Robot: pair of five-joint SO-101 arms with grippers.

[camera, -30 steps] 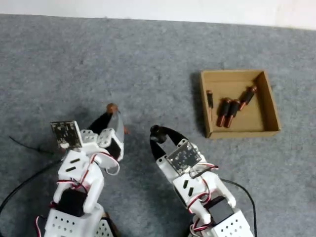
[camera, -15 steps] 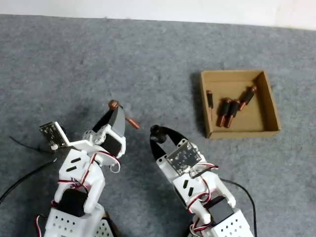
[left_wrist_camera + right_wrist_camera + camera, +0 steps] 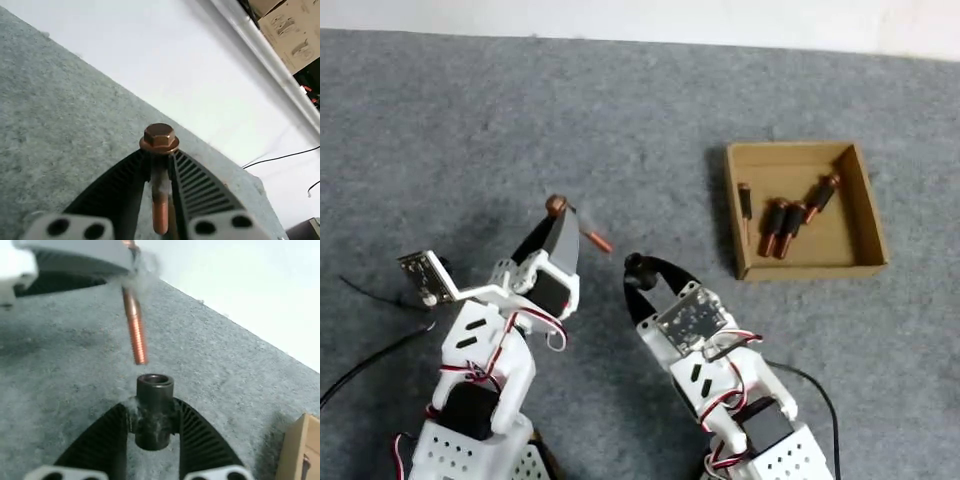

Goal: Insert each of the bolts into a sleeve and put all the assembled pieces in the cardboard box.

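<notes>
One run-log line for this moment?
left gripper shut on bolt | right gripper shut on sleeve | bolt tip short of sleeve mouth | cardboard box holds assembled pieces

My two arms: white shells, black fingers, loose wiring.

In the high view, my left arm [image 3: 480, 365] at lower left and my right arm [image 3: 735, 392] at lower centre are both white plastic, with short dark slots in the shells and black motor blocks between segments. Their bases [image 3: 450, 452] are white and dotted with small holes. Each has a small bare circuit board [image 3: 425, 277] by the wrist. Red, white and black wires [image 3: 535, 322] loop at the joints, and a black cable [image 3: 360, 372] trails to the lower left edge. In the wrist views the fingers [image 3: 200, 192] are black with ribbed inner faces, on white mounts with round dark screw holes [image 3: 60, 226].
</notes>
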